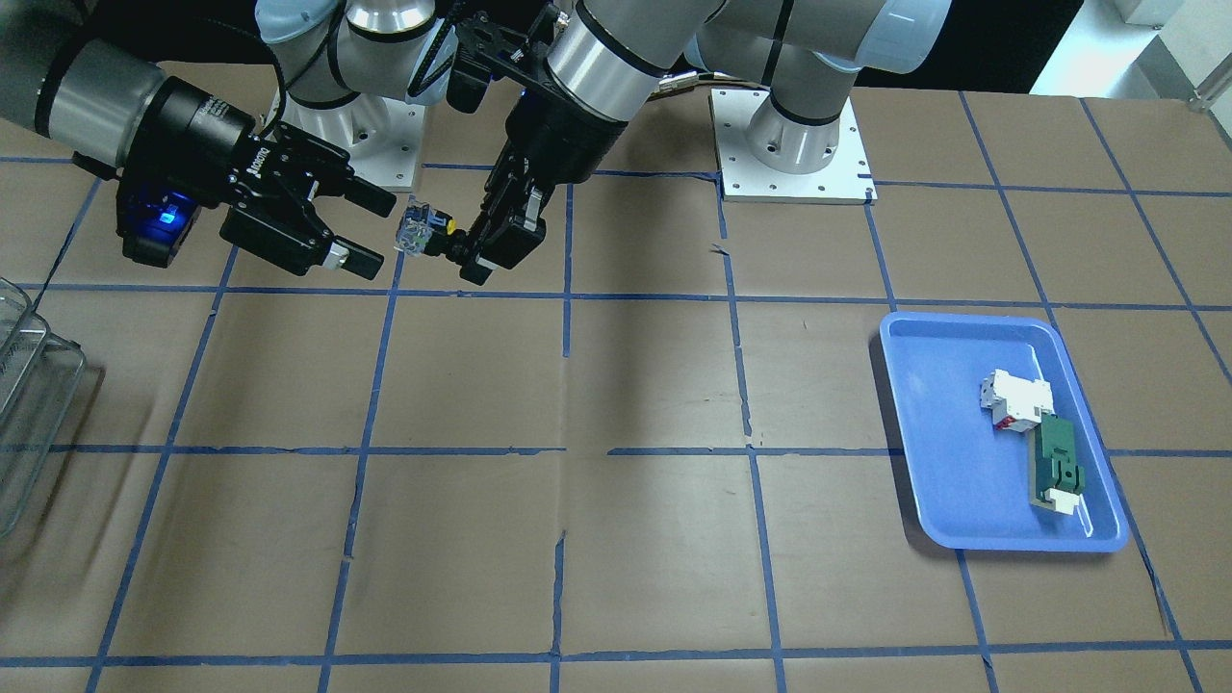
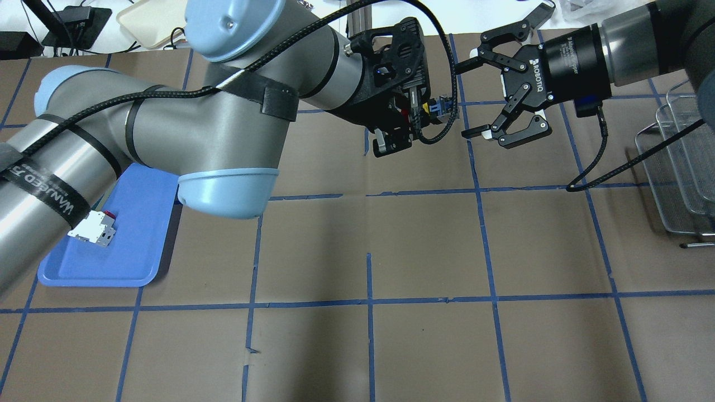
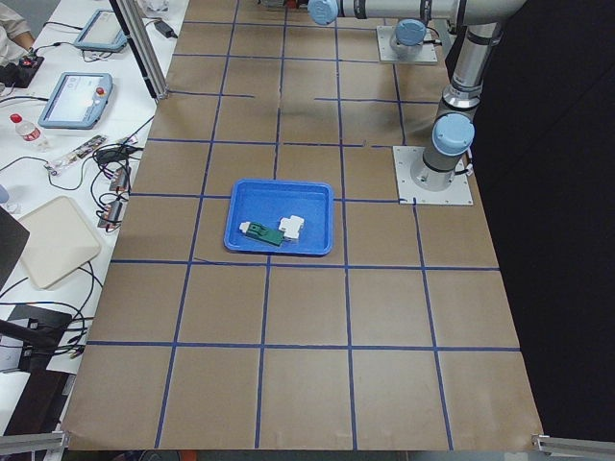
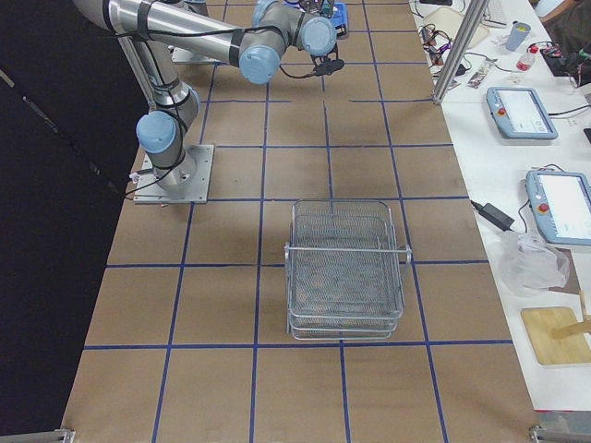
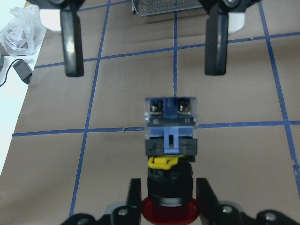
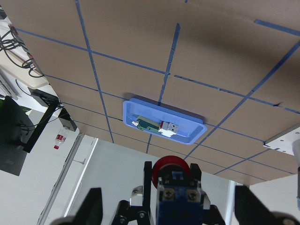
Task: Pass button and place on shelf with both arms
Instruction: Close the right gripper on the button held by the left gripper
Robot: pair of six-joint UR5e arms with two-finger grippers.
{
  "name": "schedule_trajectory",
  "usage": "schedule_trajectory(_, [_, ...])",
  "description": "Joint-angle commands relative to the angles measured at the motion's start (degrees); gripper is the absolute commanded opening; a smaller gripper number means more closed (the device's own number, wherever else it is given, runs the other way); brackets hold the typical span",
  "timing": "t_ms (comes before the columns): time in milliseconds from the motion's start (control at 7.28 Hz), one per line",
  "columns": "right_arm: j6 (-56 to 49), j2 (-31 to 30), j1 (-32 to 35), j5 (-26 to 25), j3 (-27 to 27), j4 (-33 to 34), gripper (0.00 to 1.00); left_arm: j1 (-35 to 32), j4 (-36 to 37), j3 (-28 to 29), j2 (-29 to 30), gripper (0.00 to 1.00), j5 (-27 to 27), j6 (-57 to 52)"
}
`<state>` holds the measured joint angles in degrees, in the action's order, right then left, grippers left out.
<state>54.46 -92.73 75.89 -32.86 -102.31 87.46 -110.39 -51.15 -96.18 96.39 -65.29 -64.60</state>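
One button clamped in the left claw, right claw spread wide just beside, one shelf well apart.

My left arm stands near, upright on its white mount plate at the right edge of the table; my right arm is rooted far off at the top. On the brown paper gridded with blue tape, the blue tray lies left of my near base. It holds a green-and-white flat part and a white block side by side. A white bench along the left carries a handheld screen, a cream tray and loose cables.
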Motion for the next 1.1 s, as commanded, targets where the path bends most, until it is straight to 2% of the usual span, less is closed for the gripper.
schedule_trajectory(0, [-0.05,0.18,0.92,1.04,-0.35,0.08,1.0,0.0,-0.09,0.03,-0.32,0.0,0.07,0.0])
schedule_trajectory(962, [0.56,0.01,1.1,3.24,-1.92,-0.72,0.99,0.0,-0.44,-0.06,-0.5,0.0,0.16,0.0])
